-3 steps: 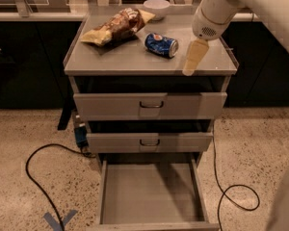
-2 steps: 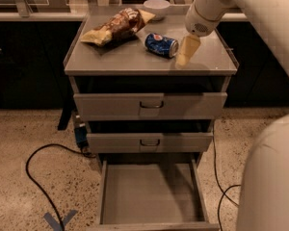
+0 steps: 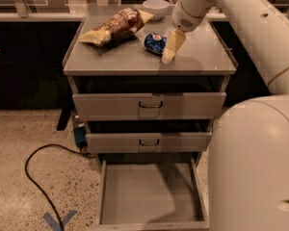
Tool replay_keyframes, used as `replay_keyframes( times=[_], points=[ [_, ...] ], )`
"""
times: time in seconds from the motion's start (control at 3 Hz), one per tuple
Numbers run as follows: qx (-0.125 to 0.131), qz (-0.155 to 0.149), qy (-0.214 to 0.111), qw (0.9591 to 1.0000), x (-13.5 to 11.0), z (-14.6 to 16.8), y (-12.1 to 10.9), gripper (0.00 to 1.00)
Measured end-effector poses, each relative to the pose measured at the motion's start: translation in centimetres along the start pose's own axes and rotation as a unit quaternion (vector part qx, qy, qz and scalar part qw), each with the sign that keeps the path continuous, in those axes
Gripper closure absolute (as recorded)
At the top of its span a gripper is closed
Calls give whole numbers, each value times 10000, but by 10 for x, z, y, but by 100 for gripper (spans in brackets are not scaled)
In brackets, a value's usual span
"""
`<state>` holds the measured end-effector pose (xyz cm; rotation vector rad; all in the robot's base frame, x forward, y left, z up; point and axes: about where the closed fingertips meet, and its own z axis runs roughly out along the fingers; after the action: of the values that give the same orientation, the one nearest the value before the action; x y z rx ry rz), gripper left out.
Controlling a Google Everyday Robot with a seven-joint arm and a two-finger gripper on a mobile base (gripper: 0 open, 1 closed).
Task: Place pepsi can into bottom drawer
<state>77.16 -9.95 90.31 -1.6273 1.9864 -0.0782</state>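
- The pepsi can (image 3: pixel 154 42) lies on its side on the bench (image 3: pixel 202 57), which is the top of the grey cabinet, a little right of centre; it is not yet in the drawer
- The bottom drawer (image 3: pixel 149 194) stands pulled out at floor level, directly below the bench, with its grey floor exposed. Judgement: it is set open to receive the can from above
- The two upper drawers (image 3: pixel 149 106) are pushed in, so neither overhangs the open one
- The gripper (image 3: pixel 166 57) reaches down from the arm at upper right, its cream tip low over the bench, above the can's right end and covering part of it. Judgement: it is placed there to take the can, coming in from the side away from the other items
- Jaws: only a single cream wedge shows. Cannot tell whether they are open or closed, nor whether the can sits between them; whether there is contact with the can is not confirmed either way
- The chip bag (image 3: pixel 116 27) lies left of the can, near but apart; the white bowl (image 3: pixel 155 6) sits at the back edge. Neither blocks the approach
- Risk, as judged: a can lying on its side may roll if nudged
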Motion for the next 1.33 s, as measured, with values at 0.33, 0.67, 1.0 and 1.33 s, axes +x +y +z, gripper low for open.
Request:
replay_keyframes(
  times=[0.33, 0.67, 1.0, 1.33],
  points=[
    [-1, 72, -37, 10000, -13, 8, -6, 0],
    [-37, 180, -37, 9998, -25, 19, -8, 0],
    [-88, 251, -157, 9995, -35, 27, -9, 0],
    [-141, 426, -227, 9987, -42, 38, -10, 0]
  ],
)
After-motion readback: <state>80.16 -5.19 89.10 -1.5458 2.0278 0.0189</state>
